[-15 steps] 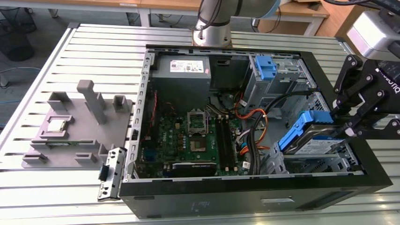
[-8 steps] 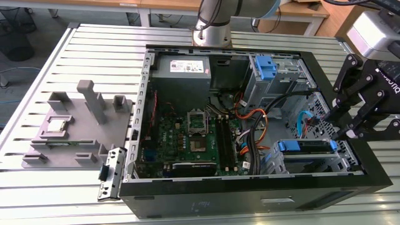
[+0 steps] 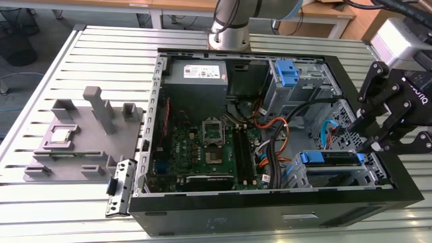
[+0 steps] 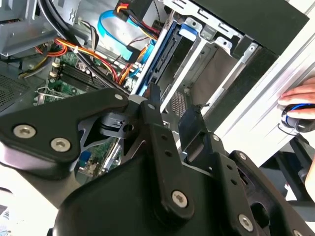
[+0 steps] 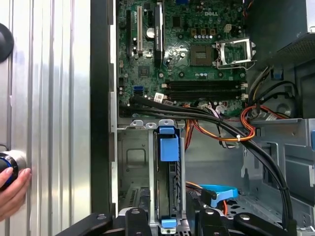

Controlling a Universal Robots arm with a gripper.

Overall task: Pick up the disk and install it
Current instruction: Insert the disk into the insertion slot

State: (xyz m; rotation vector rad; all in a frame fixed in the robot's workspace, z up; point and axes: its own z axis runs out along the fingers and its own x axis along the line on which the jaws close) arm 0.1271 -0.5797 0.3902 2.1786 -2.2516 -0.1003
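Black linkage bars carry the arm's two-finger gripper (image 3: pixel 371 145) over the exterior view's right side of the open black computer case (image 3: pixel 270 215), which lies on a ribbed aluminium table (image 3: pixel 101 55). We see the gripper aimed almost straight down, into the grey sheet-metal drive cage (image 3: pixel 337 178) at the case's near corner on that side. In the first wrist view the gripper (image 5: pixel 168 216) has its black fingers (image 5: pixel 139 216) spread apart above the flat silver-grey disk with blue plastic rails (image 5: pixel 169 183), and we cannot tell whether they touch it. That disk (image 3: pixel 331 157) stands on edge inside the cage, its long axis running left to right in the exterior view, a blue tab at each end. In the second wrist view the disk (image 4: pixel 152 59) runs straight away from the fingertips (image 4: pixel 153 101). A person's hand (image 5: pixel 12 189) rests on a round silver knob (image 5: pixel 10 161) beside the case.
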